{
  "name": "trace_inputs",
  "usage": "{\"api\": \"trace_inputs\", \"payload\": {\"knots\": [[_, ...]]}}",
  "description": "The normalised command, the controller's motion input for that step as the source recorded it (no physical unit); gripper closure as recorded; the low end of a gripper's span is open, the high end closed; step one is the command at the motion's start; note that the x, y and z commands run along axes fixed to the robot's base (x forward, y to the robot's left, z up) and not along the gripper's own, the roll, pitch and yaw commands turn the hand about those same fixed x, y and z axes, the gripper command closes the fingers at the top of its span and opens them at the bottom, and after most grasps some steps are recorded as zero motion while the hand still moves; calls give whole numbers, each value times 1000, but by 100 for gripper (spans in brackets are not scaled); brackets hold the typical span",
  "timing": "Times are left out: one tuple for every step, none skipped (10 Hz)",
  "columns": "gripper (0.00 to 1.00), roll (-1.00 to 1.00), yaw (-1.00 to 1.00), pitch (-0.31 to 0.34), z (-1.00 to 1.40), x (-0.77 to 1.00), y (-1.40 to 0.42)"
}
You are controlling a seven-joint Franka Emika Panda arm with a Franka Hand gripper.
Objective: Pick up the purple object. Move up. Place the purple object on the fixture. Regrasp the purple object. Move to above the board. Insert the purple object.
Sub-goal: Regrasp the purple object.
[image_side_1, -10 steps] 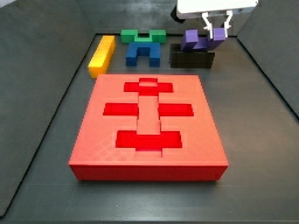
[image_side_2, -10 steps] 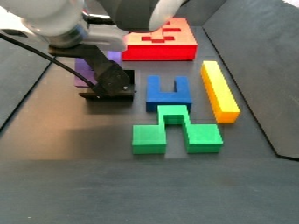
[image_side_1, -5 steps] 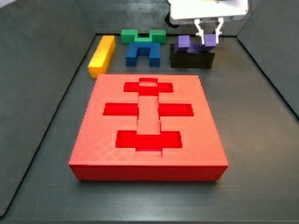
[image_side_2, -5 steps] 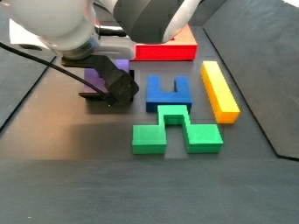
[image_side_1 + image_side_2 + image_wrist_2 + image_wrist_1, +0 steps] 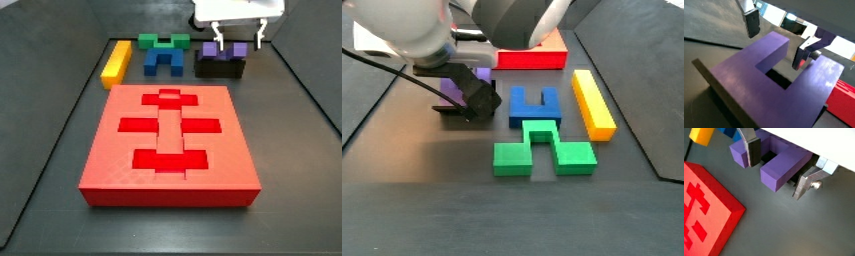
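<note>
Purple object (image 5: 223, 48) sits on the fixture (image 5: 222, 67) near the floor's far edge; gripper (image 5: 776, 171) straddles it, fingers spread, not touching. No writing visible.

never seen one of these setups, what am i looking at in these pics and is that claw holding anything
A robot arm with a two-finger claw works over a dark table. Two cameras ride on its wrist and look past the silver fingers; two stand beside the table. On the table lie a red board with cutouts, a yellow bar, a blue block and a green block. The purple object, U-shaped, sits on the black fixture. The claw straddles it, but the fingers look apart from it, so it seems open.
</note>
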Motion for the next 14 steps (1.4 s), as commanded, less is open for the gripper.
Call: {"api": "trace_inputs", "payload": {"knots": [[0,-526,0,0,854,143,437],[0,-263,0,0,880,26,371],[0,1000,-40,0,491,-100,-40],[0,1000,-80,0,69,-220,-146],[0,1000,-23,9,57,-120,-220],[0,1000,0,57,54,0,-269],[0,1000,0,74,57,0,-271],[0,1000,3,71,57,0,-269],[0,1000,6,71,57,0,-269],[0,1000,6,71,57,0,-269],[0,1000,6,71,57,0,-269],[0,1000,11,46,80,26,-274],[0,1000,17,20,100,54,-277],[0,1000,46,3,117,74,-263]]}}
